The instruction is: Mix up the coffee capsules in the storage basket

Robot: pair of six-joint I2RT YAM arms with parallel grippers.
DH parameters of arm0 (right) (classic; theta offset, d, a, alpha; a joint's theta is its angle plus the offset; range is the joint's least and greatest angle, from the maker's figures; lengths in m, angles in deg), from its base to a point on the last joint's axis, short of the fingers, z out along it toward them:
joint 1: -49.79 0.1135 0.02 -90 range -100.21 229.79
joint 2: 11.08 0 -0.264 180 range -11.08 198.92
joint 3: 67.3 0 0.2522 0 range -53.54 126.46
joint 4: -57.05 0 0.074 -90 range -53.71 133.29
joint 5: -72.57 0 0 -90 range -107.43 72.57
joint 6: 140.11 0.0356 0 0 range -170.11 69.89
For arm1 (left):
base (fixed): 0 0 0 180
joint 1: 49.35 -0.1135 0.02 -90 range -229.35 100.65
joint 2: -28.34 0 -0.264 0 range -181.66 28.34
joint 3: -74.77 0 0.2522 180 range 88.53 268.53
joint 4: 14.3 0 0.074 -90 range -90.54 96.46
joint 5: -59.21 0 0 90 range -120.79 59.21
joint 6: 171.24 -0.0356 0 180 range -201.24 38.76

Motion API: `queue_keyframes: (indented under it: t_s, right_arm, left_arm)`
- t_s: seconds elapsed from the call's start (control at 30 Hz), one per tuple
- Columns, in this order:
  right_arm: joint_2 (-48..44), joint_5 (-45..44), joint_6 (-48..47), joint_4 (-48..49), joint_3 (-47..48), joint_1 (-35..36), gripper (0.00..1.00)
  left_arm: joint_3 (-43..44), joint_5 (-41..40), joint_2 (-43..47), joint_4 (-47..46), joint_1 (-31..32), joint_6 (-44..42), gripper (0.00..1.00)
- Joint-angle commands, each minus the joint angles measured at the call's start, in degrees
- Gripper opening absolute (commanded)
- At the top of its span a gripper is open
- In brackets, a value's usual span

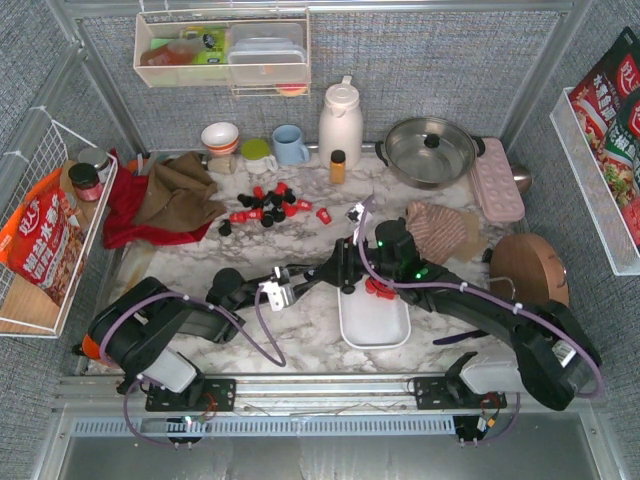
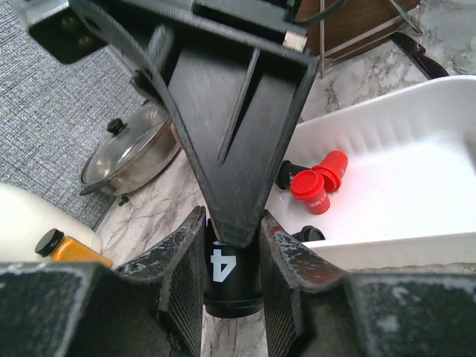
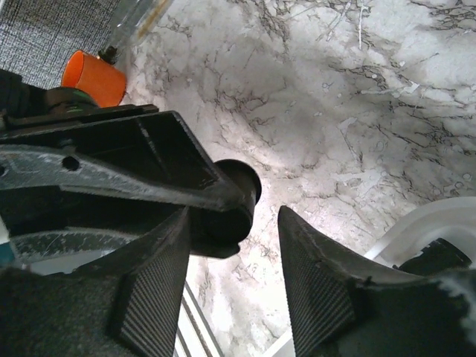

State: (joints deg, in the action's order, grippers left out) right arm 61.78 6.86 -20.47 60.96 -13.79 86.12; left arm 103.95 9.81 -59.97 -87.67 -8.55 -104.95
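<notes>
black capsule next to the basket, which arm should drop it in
Right. The left gripper is shut on the black capsule right beside the rim of the storage basket, so it only needs to hand it to the right one. The right gripper has its fingers open around the same capsule, not holding it.

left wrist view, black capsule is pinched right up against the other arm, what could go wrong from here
1. The left pincer grips the black capsule while the right pincer straddles it with open jaws. The fingers are crowded and could clash or knock it loose.
2. The capsule hangs over the marble table, beside the storage basket rim, so a slip would likely land it outside.
</notes>
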Motion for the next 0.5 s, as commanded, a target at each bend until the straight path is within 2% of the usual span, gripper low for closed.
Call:
queue_keyframes:
  t_s: [0.0,0.13,0.23,0.4,0.43,0.47]
  right_arm:
    - [2.83,1.71,2.32,7.62,0.01,0.02,0.51]
    - [4.62,2.45,3.57,10.29,-0.23,0.02,0.36]
    - [4.54,2.20,3.46,10.48,-0.52,0.04,0.30]
    - [2.85,-0.98,1.92,7.60,-0.93,0.05,0.22]
    - [2.29,-2.05,1.46,6.92,-1.18,-0.02,0.21]
    - [1.72,-3.27,1.06,6.27,-1.43,-0.04,0.20]
  left_arm:
    - [0.23,1.68,-0.73,-4.45,0.17,1.43,0.32]
    - [-0.04,1.61,-1.45,-5.49,0.16,1.93,0.33]
    - [-0.18,1.18,-1.73,-5.50,0.16,2.11,0.39]
    - [-0.28,-2.52,-2.30,-5.43,0.08,2.68,0.70]
    - [-0.25,-3.75,-2.30,-5.31,0.01,2.69,0.80]
    - [-0.22,-4.82,-2.30,-5.06,-0.01,2.76,0.96]
